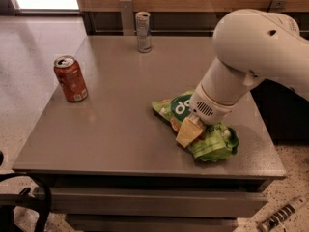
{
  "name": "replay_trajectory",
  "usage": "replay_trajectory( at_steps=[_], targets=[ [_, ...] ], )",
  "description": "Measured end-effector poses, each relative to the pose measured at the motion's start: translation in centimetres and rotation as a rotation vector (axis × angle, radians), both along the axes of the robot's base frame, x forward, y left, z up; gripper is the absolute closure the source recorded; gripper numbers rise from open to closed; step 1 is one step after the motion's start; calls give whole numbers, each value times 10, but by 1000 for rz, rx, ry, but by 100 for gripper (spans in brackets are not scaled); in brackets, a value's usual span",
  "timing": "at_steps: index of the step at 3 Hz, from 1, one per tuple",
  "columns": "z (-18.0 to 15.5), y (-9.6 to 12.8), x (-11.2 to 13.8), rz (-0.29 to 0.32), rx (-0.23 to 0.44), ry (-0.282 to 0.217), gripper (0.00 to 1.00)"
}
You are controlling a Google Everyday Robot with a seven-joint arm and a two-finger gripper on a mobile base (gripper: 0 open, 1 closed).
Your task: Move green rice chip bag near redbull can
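Note:
The green rice chip bag (212, 144) lies crumpled on the grey table (116, 129), right of the middle and near the front edge. Its dark round logo (181, 108) faces up. My gripper (186, 135) comes down from the big white arm (251, 57) and sits on top of the bag's middle, with its tan tip against the pouch. The arm hides part of the bag. The redbull can (143, 31) stands upright at the table's far edge, well away from the bag.
An orange-red soda can (71, 79) stands upright at the table's left side. A wooden wall with metal brackets (126, 13) runs behind the table. Floor lies to the left and front. A dark cable loop (29, 202) is at the lower left.

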State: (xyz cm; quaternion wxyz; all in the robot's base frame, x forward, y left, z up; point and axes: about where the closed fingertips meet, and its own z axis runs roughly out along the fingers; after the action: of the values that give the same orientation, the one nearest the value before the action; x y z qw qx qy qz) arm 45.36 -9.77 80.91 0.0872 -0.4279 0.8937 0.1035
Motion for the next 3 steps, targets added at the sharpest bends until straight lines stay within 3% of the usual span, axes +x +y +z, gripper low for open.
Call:
replay_trajectory(
  at_steps=[1, 2, 3],
  targets=[
    [4, -1, 3, -1, 2, -3, 100],
    [8, -3, 14, -3, 9, -14, 100],
    [23, -21, 36, -27, 20, -70, 100]
  ],
)
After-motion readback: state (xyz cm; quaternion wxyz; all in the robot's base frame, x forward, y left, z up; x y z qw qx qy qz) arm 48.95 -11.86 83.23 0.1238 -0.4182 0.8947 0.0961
